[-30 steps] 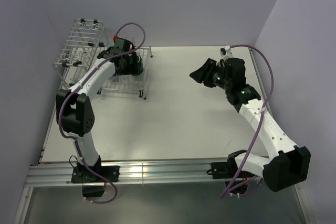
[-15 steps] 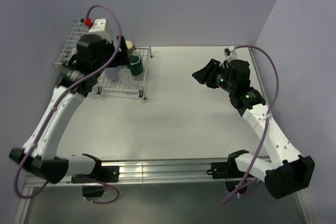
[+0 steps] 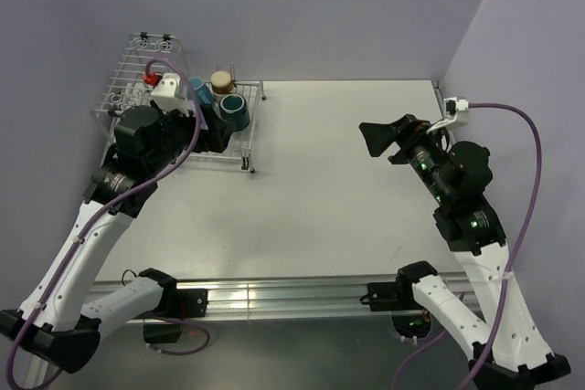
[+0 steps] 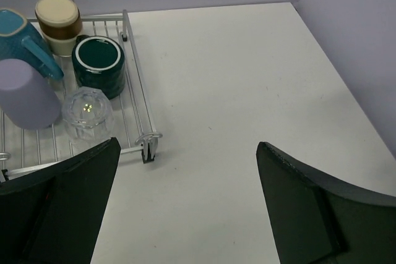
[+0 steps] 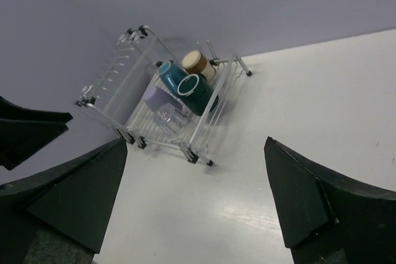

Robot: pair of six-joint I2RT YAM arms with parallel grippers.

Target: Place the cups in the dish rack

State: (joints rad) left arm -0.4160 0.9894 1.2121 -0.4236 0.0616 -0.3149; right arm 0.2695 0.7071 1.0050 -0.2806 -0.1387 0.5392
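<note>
Over in the far left corner of the surface [image 3: 347, 198], the dish rack [image 4: 127, 125] carries all five cups on its flat slatted part. The light-blue mug [image 4: 18, 29] and tan-brown cup [image 4: 57, 20] sit at the back. The dark teal mug [image 4: 99, 60] is just in front of them by the right-hand rail, and the lavender tumbler [image 4: 25, 94] and clear tumbler [image 4: 88, 109] are nearest. They stand packed close, some seemingly touching. The taller basket part [image 3: 137, 70] looks to hold no cup.

The left claw [image 4: 187, 146] is spread wide and grips nothing. It hangs just off the rack's near side, looking down past the near right corner. The right claw [image 3: 377, 142] is likewise wide open and empty, poised over the right half of the surface, well apart from the rack.

To my eye the loading itself is finished, since I can see no cup outside the rack. What remains is most likely for both arms to draw home. For the left arm that calls for just a pull back, because its wrist and purple cable [image 3: 178, 75] already sit well above the cups and the raised rail.

Room is tight only on that side, where the rack is hemmed by the left wall [image 3: 37, 61] and the back edge. The middle of the surface lies open between the arms. The right arm has the right wall [image 3: 530, 34] close by its elbow, so inward is its freer way.
</note>
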